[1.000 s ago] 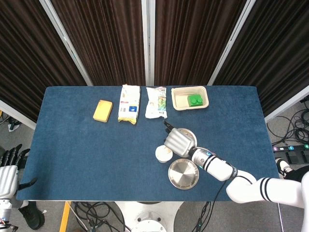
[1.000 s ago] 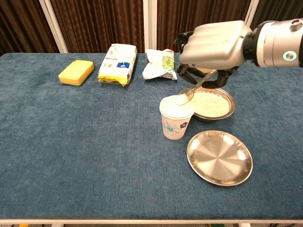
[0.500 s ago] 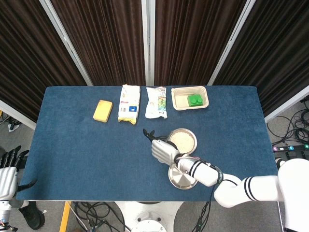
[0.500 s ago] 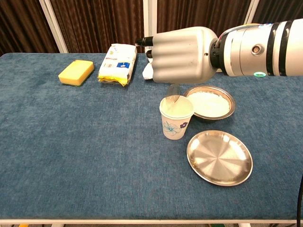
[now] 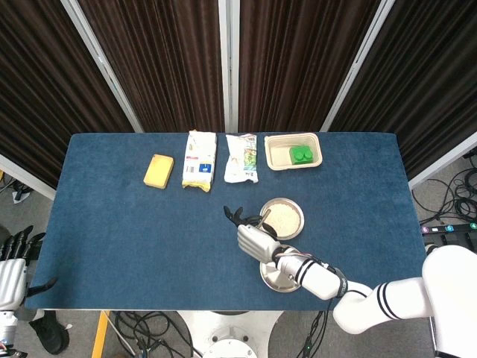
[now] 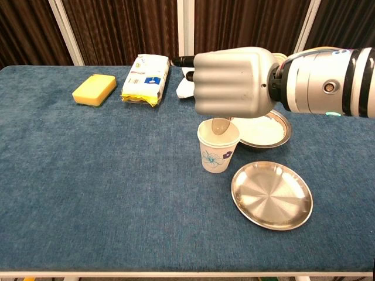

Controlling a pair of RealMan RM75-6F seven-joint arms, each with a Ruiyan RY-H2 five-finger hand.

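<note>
Holding spoon over flower-printed cup (no legible writing).

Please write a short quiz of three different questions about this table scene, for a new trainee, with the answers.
1. True or false: the right hand holds a spoon over the paper cup.
2. Which thing lies nearest the table's left end? A) yellow sponge B) steel plate C) green blocks
3. Fill in: the steel bowl beside the cup holds a ____ powder.

Key: 1 true; 2 A; 3 white. The left hand is beside the table, touching nothing.
</note>
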